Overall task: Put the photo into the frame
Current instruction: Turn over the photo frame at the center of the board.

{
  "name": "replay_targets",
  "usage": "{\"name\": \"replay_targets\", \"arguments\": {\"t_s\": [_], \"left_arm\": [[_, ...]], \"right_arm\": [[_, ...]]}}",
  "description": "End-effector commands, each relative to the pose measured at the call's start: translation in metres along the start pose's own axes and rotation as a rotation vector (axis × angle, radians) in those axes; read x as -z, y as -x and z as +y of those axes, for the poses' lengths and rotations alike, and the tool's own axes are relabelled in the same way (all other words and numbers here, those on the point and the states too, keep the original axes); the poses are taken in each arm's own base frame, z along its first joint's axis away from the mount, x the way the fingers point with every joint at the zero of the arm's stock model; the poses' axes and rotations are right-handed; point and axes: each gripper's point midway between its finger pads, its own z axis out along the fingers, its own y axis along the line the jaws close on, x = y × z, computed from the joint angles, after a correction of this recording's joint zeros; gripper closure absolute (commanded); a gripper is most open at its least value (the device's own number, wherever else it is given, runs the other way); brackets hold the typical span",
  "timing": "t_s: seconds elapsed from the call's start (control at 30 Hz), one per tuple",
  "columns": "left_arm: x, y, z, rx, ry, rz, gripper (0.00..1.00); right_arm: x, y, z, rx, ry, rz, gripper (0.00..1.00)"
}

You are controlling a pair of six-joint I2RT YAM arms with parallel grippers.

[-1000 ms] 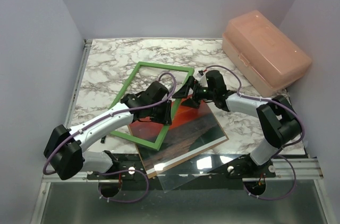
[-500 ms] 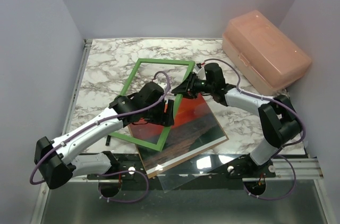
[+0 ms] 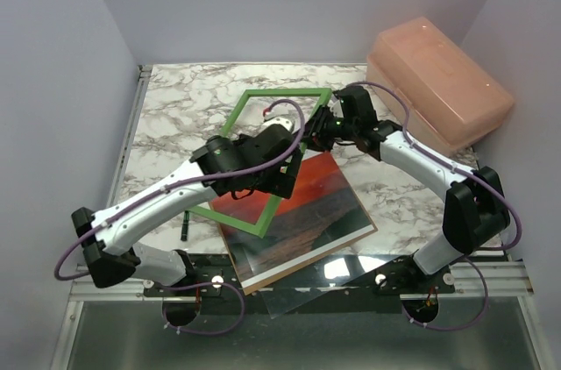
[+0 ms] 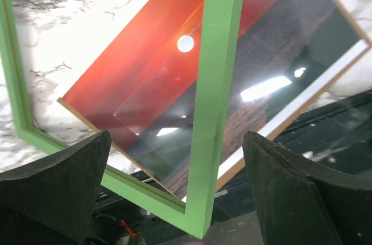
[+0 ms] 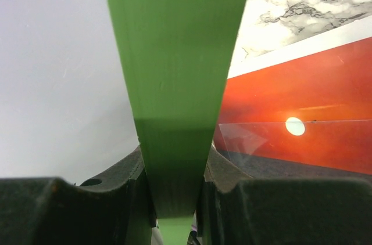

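the photo (image 3: 307, 203) lies face up toward the near edge of the marble table (image 3: 175, 116). above it the left gripper (image 4: 177, 152) is spread wide, its fingers (image 4: 58, 169) on either side of a rail of the frame (image 3: 285, 91) without touching it. the frame is tilted, partly over the photo. farther back the right gripper (image 5: 174, 187) pinches its rail. a pink box (image 3: 438, 81) sits at the far right.

Left gripper (image 4: 177, 164) jaws opened wide, off the frame (image 3: 289, 91); right gripper (image 5: 174, 181) has clamped its rail (frame now raised, swung rightward).
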Motion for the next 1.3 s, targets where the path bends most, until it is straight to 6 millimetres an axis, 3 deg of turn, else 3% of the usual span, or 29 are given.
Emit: {"name": "replay_targets", "arguments": {"t_s": [0.0,0.17,0.27,0.5,0.6,0.7,0.83,1.0,1.07,1.13,1.27], "left_arm": [[-0.004,-0.002,0.015,-0.122,0.249,0.026,0.02],[-0.017,-0.004,0.006,-0.211,0.403,0.066,0.02],[-0.027,-0.011,-0.001,-0.254,0.453,0.086,0.07],[-0.051,-0.03,0.002,-0.3,0.504,0.132,0.37],[-0.051,-0.031,0.005,-0.301,0.52,0.13,0.51],[-0.051,-0.031,0.01,-0.317,0.548,0.131,0.56],[-0.043,-0.03,0.027,-0.343,0.669,0.143,0.73],[-0.037,-0.027,0.038,-0.341,0.701,0.136,0.9],[-0.034,-0.024,0.043,-0.327,0.704,0.127,1.0],[-0.03,-0.02,0.048,-0.311,0.698,0.118,1.0],[-0.023,-0.007,0.055,-0.291,0.663,0.091,1.0]], "right_arm": [[0.009,0.014,-0.001,0.018,-0.067,-0.066,1.0],[0.009,0.012,0.0,0.005,-0.064,-0.056,1.0],[0.007,0.009,0.002,-0.007,-0.047,-0.042,1.0],[0.011,0.007,0.007,-0.011,-0.023,-0.033,1.0],[0.012,0.006,0.006,-0.008,-0.029,-0.034,1.0],[0.011,0.002,0.008,-0.019,-0.012,-0.016,0.99],[0.012,-0.002,0.013,-0.027,0.035,-0.003,0.98],[0.014,-0.003,0.021,-0.008,0.073,0.005,0.91],[0.015,-0.003,0.027,0.011,0.104,0.011,0.82],[0.018,-0.003,0.03,0.021,0.119,0.004,0.68],[0.026,0.001,0.035,0.046,0.128,-0.04,0.3]]}}
